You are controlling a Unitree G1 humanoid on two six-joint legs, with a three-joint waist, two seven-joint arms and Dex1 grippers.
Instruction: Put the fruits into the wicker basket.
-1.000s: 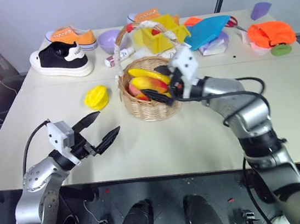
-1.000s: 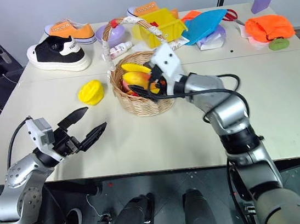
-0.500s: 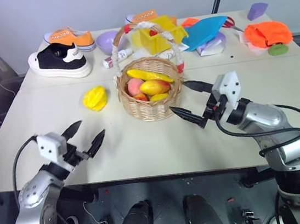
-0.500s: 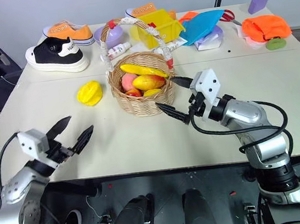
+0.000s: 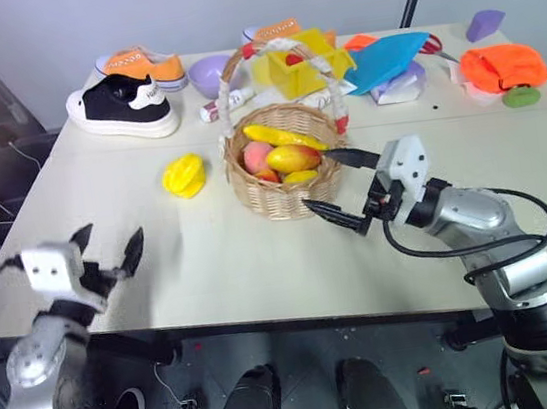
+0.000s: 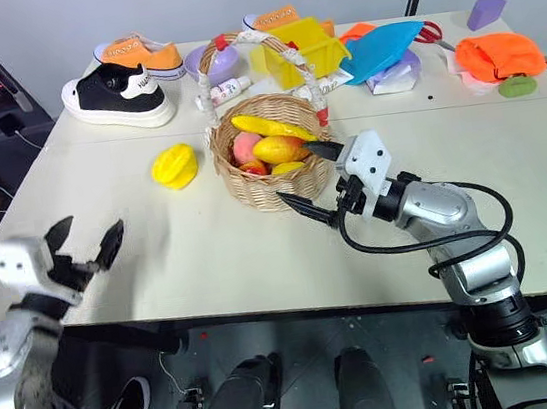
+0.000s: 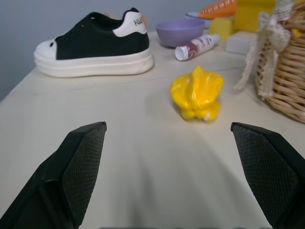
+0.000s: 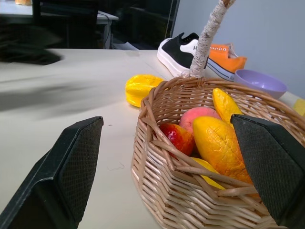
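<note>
Left wrist view had the star fruit well ahead of spread, empty left gripper fingers; a skewed approach would probably knock it away.

Bright, even light falls from above on the pale surface; shadows are soft and short, one under the basket, one beneath the star fruit. No harsh glare shows. In the left wrist view the near claw fingers sit slightly soft. The right wrist view's upper left is dark, with a smeared grey shadow across the surface.
</note>
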